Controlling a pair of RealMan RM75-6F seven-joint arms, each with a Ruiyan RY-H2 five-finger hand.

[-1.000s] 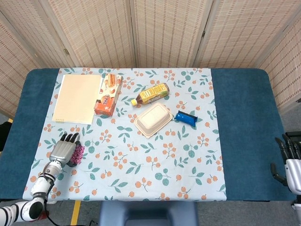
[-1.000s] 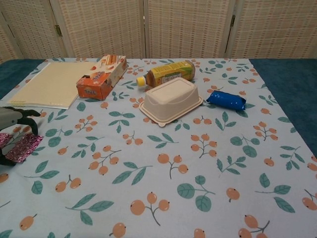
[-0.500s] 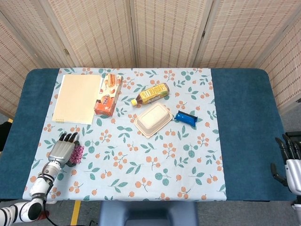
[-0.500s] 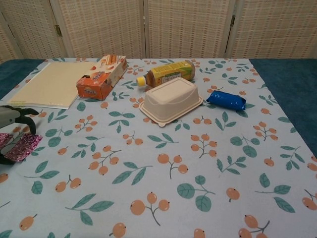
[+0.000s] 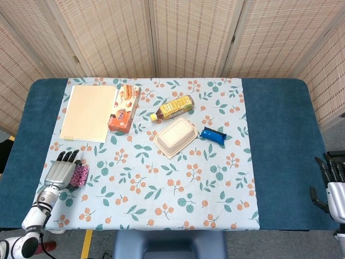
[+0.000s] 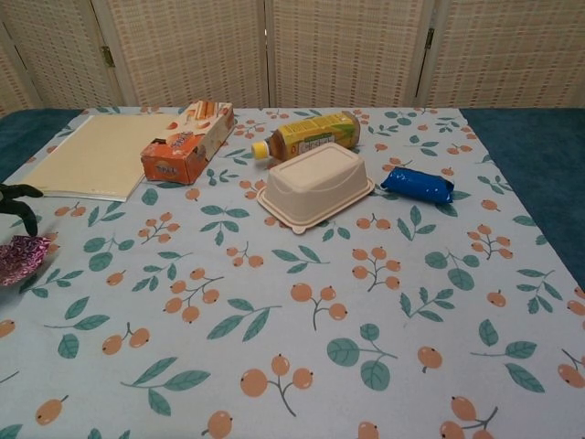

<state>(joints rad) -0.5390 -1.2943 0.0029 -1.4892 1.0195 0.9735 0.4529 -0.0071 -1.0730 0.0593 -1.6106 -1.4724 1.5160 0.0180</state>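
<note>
My left hand (image 5: 61, 172) grips a shiny pink wrapper (image 5: 80, 175), which sits at my fingers' right side. My right hand (image 5: 333, 186) hangs off the table's right edge, fingers loosely apart, holding nothing.

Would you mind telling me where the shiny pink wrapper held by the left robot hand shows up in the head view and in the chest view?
Head view: the pink wrapper sits at the lower left, against the left robot hand, near the tablecloth's left edge.
Chest view: the wrapper is at the far left edge, partly cut off.
Shared landmark: the cream notepad lies beyond it in both views.
</note>
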